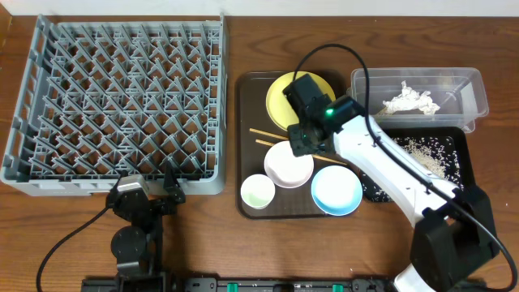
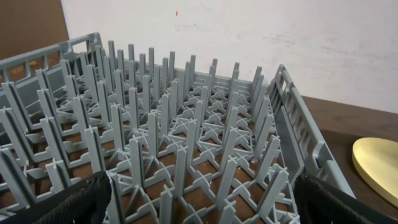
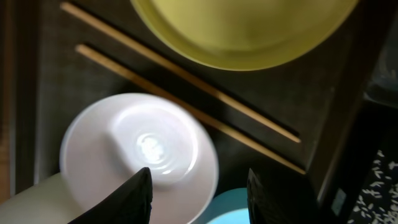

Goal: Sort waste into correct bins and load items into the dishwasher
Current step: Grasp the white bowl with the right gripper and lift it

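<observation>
The grey dish rack (image 1: 113, 105) fills the left; it also shows in the left wrist view (image 2: 186, 124). On the brown serving tray (image 1: 242, 162) lie the yellow plate (image 1: 278, 99), chopsticks (image 1: 266, 138), white bowl (image 1: 289, 165), small white cup (image 1: 258, 191) and light blue bowl (image 1: 336, 191). My right gripper (image 1: 302, 138) is open and empty above the white bowl (image 3: 124, 143), with the chopsticks (image 3: 186, 87) and plate (image 3: 242, 31) beyond its fingers (image 3: 199, 193). My left gripper (image 1: 148, 188) is open and empty at the rack's near edge (image 2: 199, 208). The wrapper is out of view.
The clear tub (image 1: 478, 93) at the back right holds the crumpled napkin (image 1: 412, 101). The black tray (image 1: 458, 174) in front of it holds rice scraps (image 1: 426, 154). The right arm crosses over the black tray. The plate's edge shows in the left wrist view (image 2: 376, 168).
</observation>
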Controlling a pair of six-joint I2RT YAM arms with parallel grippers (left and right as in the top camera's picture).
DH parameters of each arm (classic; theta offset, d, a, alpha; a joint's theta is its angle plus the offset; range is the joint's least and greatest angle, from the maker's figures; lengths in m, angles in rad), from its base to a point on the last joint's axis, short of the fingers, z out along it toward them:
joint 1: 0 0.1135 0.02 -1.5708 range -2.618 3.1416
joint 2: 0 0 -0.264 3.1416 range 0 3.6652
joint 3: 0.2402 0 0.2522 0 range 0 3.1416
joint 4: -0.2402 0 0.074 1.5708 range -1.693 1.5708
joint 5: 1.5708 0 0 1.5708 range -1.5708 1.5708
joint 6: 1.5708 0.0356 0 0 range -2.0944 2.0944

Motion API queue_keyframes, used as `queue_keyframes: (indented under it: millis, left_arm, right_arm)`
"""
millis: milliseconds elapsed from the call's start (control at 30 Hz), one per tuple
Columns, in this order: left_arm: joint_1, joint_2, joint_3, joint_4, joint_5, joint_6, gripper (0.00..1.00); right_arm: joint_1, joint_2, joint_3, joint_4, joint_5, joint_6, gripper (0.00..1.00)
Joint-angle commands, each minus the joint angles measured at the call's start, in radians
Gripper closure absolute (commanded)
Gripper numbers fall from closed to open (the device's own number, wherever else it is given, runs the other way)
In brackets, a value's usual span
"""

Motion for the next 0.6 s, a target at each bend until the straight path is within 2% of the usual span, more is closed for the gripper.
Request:
queue_keyframes:
  millis: [0, 167, 433, 567]
  left_arm:
    - [0.002, -0.003, -0.025, -0.025, -0.012, 0.013, 0.05]
    - [0.002, -0.003, -0.025, -0.025, -0.012, 0.013, 0.05]
    - [0.002, -0.003, -0.025, -0.025, -0.012, 0.013, 0.05]
    - [0.002, -0.003, -0.025, -0.025, -0.012, 0.013, 0.05]
  right_arm:
    - [-0.009, 0.056, 0.0, -0.007, 0.02, 0.017, 0.54]
    - [-0.008, 0.131, 0.0, -0.009, -0.007, 0.009, 0.57]
    - [-0.008, 0.211, 0.0, -0.005, -0.056, -0.005, 0.8]
    - [-0.008, 0.215, 0.0, -0.006, -0.056, -0.01, 0.88]
